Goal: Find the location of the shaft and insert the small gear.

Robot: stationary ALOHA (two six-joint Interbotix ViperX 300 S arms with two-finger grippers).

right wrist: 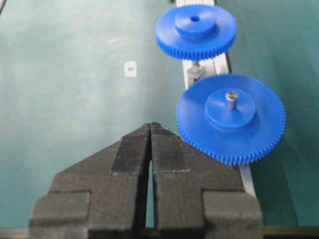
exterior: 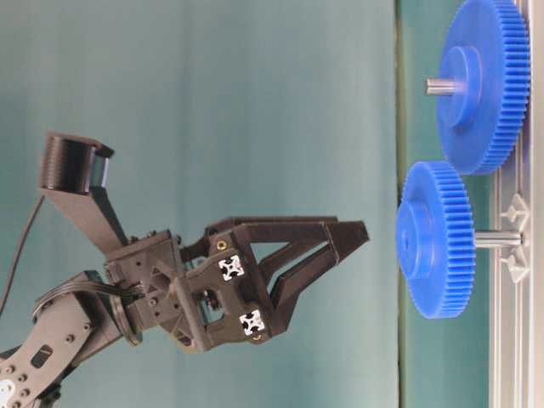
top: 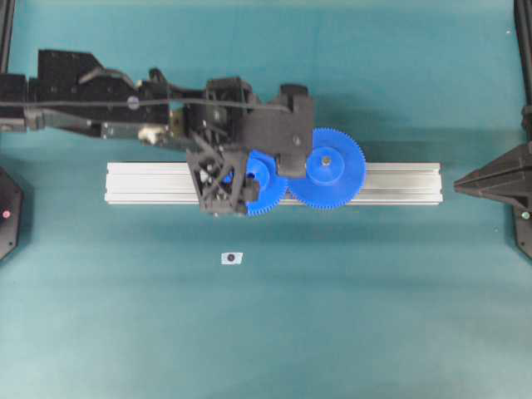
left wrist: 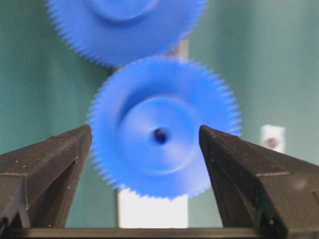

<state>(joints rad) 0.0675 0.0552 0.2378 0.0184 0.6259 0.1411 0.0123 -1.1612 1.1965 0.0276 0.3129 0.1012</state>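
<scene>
Left gripper [left wrist: 144,144] hovering spread, straddling small gear [left wrist: 162,127] sitting on shaft [exterior: 497,240]; larger gear [left wrist: 124,27] at 12 o'clock. Right gripper [right wrist: 150,129] pressed together.

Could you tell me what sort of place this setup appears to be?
Most likely a robotics lab test bench rather than a workshop floor. A plain teal table carries only an aluminium rail with two blue gears, the small gear and a larger gear, with black robot arms either side.

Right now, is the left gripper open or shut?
Open. In the left wrist view its two fingers stand wide apart with the small gear between them, untouched. The left gripper is short of the gear.
</scene>
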